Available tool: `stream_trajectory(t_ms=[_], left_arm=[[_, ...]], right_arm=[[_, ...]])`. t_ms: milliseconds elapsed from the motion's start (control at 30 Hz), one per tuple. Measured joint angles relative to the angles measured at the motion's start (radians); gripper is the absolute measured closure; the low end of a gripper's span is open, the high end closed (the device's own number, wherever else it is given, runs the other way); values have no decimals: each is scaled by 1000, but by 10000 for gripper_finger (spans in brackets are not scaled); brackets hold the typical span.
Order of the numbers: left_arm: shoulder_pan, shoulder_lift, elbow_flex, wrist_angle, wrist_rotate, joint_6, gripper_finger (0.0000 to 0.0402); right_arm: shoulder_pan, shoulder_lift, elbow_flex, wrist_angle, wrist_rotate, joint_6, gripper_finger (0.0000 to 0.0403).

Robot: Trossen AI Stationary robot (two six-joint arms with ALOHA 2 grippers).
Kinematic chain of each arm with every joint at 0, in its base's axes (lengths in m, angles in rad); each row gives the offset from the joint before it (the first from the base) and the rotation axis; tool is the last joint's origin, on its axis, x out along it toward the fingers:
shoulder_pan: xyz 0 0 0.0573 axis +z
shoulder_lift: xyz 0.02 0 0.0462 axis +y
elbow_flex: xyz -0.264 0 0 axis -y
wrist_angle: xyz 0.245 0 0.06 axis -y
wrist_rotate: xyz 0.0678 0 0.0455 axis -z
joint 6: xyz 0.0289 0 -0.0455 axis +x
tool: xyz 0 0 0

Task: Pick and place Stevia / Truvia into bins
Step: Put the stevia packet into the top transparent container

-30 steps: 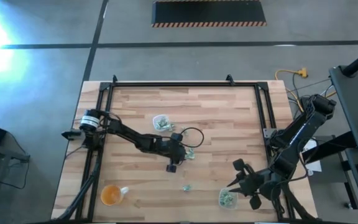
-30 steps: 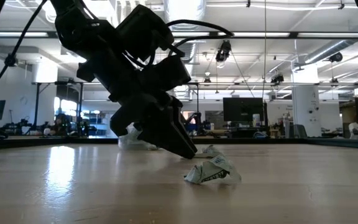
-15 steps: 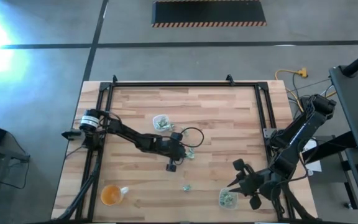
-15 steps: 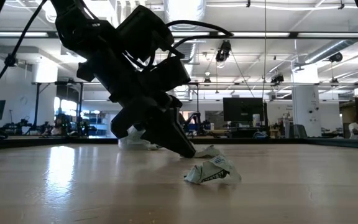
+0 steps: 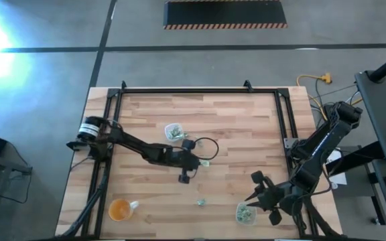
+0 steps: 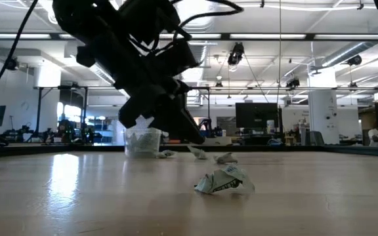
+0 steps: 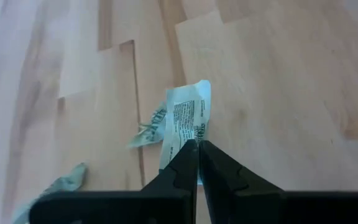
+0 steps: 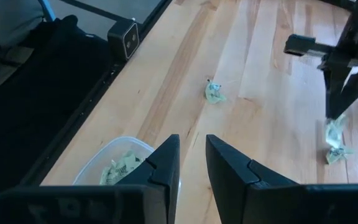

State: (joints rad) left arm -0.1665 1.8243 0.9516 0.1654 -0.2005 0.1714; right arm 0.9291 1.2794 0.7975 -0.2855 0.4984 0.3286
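My left gripper (image 5: 198, 163) is at mid-table, shut on one pale green-and-white Stevia packet (image 7: 188, 118) and raised a little above the wood. Two more packets (image 7: 146, 127) lie flat on the table just beneath it. A crumpled packet (image 6: 225, 180) lies nearer the front edge (image 5: 201, 201). One clear bin (image 5: 173, 132) stands just beyond the left gripper with packets inside. The other bin (image 5: 245, 213) stands at the front right, also with packets. My right gripper (image 8: 192, 155) hangs open above that bin's rim with nothing between its fingers. My left gripper pinches the packet's near end (image 7: 191, 138) between its two fingertips. The fingers slant down from the table's left. The packet hangs below the tips (image 6: 196, 152), clear of the table.
An orange-tinted round cup (image 5: 119, 209) stands at the front left. A black metal frame (image 5: 200, 90) borders the table's far and side edges. Loose packets lie between the two bins.
My left gripper has shut on a packet that lay on the table and has risen with it. The packet now hangs clear of the wood, while the neighbouring packets have stayed where they lay.
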Motion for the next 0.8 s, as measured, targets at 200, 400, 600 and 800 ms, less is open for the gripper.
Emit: stream_trajectory(t_ms=[200,400,600,800], left_arm=[[-14,-58,-10,-56,-90,3,401],[-13,-123,-9,-160,-257,-1,401],[-12,-210,-21,-282,-396,-10,401],[-6,-285,-26,-406,-503,-73,401]], right_arm=[[0,0,-2,3,0,0,335],[0,1,-5,8,0,0,335],[0,0,-7,7,0,0,335],[0,1,-9,11,1,-1,335]])
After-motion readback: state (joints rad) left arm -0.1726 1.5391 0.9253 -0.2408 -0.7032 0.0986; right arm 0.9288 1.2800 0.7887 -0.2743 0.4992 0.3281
